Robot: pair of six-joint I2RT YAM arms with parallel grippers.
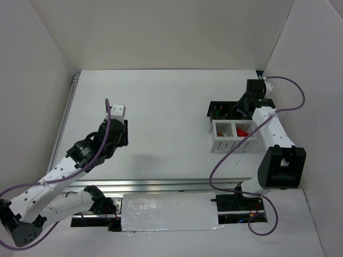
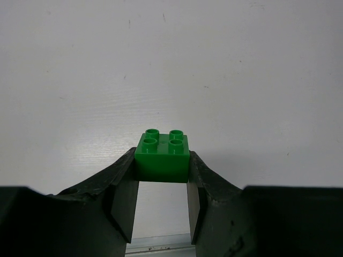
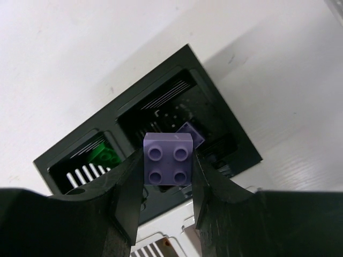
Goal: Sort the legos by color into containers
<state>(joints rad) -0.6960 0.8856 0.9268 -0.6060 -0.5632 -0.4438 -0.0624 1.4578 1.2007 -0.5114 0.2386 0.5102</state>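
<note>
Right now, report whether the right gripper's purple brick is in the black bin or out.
Out: the purple brick sits clamped in the right gripper, held above the black bin, not resting in a cell.

Pincer [image 3: 168, 167] grips lavender brick [image 3: 168, 159], seemingly above black bin [image 3: 107, 110]

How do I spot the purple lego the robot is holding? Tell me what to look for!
Look at the black bin on the table's right side, where the right gripper hangs over it. The purple lego it pinches shows four studs; the other purple lego lies down inside the bin.
</note>
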